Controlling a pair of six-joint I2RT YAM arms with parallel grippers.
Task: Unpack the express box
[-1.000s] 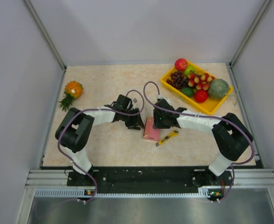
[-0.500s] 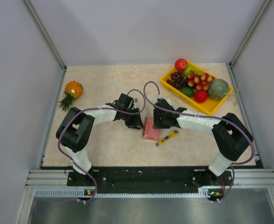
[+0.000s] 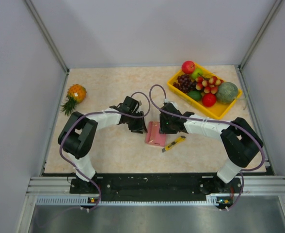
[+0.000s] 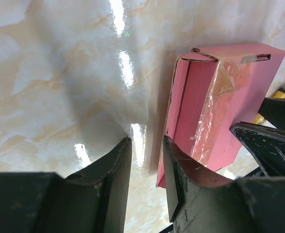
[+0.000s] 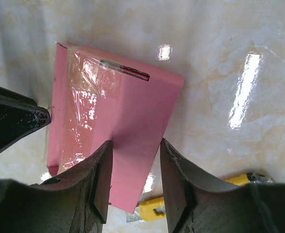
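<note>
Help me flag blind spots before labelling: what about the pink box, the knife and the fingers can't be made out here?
Express box near end: left wrist view, hidden behind left fingers.
Box grip: right wrist view, right fingers straddle it; contact unclear.
Utility knife: mostly behind those fingers; tiny in top view.

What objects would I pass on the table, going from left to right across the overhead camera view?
pineapple → express box → utility knife → fruit tray
</note>
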